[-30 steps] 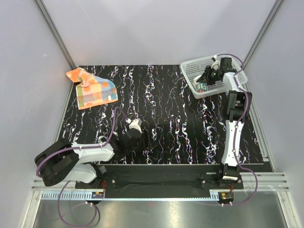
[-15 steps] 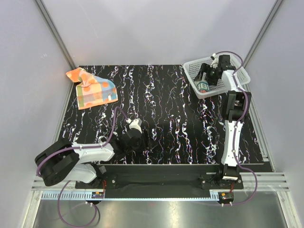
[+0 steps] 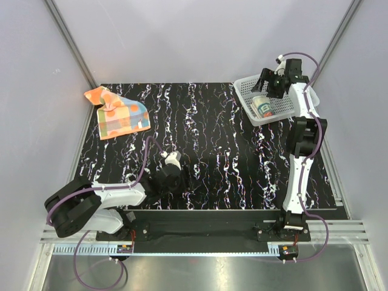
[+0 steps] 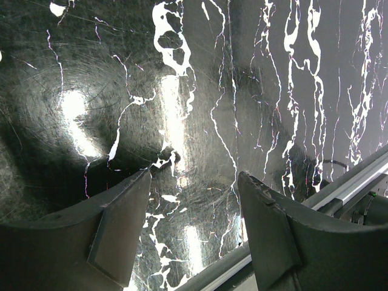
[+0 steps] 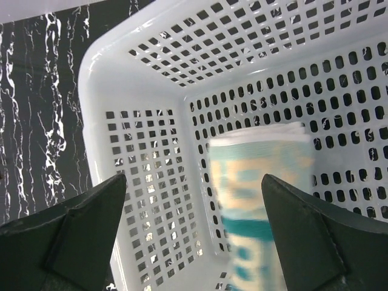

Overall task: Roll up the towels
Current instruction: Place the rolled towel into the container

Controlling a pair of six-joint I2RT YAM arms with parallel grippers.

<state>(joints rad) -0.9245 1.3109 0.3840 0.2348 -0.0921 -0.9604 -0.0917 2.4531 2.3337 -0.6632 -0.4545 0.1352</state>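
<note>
Left gripper [image 4: 194, 206] and right gripper [image 5: 194, 203] released, the latter over the rolled towel [image 5: 260, 200] in the basket [image 5: 139, 79], teal lettering seemingly illegible.

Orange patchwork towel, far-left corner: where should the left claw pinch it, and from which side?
On the orange towel, probably the bunched, raised fold at its far-left end, coming straight down from above with the left claw. The rest lies flat on the table, leaving little to pinch.
</note>
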